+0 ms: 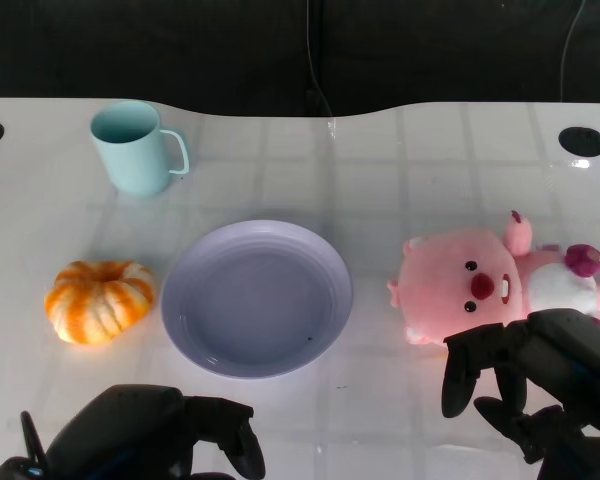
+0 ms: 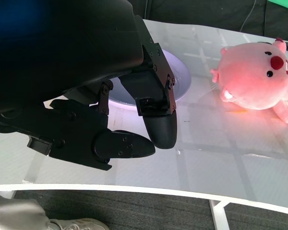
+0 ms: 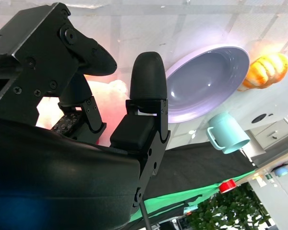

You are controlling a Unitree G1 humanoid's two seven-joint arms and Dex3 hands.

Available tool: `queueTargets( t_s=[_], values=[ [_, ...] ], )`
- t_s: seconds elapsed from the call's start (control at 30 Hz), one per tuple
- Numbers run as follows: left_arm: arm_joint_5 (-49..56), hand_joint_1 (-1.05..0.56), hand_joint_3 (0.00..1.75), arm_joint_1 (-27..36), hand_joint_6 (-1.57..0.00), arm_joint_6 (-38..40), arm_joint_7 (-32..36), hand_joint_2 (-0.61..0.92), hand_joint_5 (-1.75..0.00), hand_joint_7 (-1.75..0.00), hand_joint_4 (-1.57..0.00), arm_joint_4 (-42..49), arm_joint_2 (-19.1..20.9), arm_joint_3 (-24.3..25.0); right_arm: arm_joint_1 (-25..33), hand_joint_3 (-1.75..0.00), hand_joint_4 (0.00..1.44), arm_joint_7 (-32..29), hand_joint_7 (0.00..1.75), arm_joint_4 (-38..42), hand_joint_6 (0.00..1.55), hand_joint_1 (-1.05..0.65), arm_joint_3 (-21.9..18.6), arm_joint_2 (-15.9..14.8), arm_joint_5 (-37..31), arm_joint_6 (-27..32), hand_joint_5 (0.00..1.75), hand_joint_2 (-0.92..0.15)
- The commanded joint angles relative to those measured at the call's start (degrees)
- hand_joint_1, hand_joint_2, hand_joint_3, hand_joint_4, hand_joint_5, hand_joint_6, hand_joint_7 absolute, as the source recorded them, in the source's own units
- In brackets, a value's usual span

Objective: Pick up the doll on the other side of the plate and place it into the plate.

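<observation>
My right hand is empty, fingers apart, just short of the pink doll lying ahead beside the plate; looks soft, light, so I'd squeeze its head.

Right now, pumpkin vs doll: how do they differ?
The pumpkin is orange with white stripes, ribbed and round; the doll is pink, plush, with a face. The pumpkin sits on the plate's left, the doll on its right. The right hand hovers at the doll; no hand is at the pumpkin. Both rest on the table outside the plate.
</observation>
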Motion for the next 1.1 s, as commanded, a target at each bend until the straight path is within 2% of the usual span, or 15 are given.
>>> queueTargets(
  t_s=[0.03,0.97,1.07,1.1],
  values=[
    [-0.38,-0.27,0.33,-0.25,-0.78,0.78,-0.56,0.92,-1.44,-0.83,-0.67,-0.41,0.76,0.57,-0.47,-1.25,0.96,0.22,1.04,-0.03,0.97,0.02,-0.13,-0.96,0.19,-0.07,1.48,-0.27],
    [-0.99,-0.28,0.35,-0.38,-0.77,-0.41,-0.06,0.92,-1.48,-0.85,-0.66,0.62,0.99,0.88,-0.85,-1.26,0.95,-0.05,1.02,0.15,0.97,0.02,-0.40,-0.72,0.57,-0.11,1.50,-0.27],
    [-0.90,-0.28,0.35,-0.51,-0.77,-0.26,-0.19,0.92,-1.48,-0.85,-0.66,0.73,1.04,0.94,-0.68,-1.22,0.95,-0.86,0.94,-0.01,0.97,0.01,-0.90,0.05,1.16,0.20,1.44,-0.27],
    [-0.89,-0.28,0.35,-0.58,-0.77,-0.31,-0.18,0.92,-1.48,-0.85,-0.66,0.84,1.08,0.95,-0.67,-1.16,0.96,-1.21,0.88,0.13,0.97,0.01,-1.15,0.25,1.78,-0.37,1.38,-0.31]
  ],
)
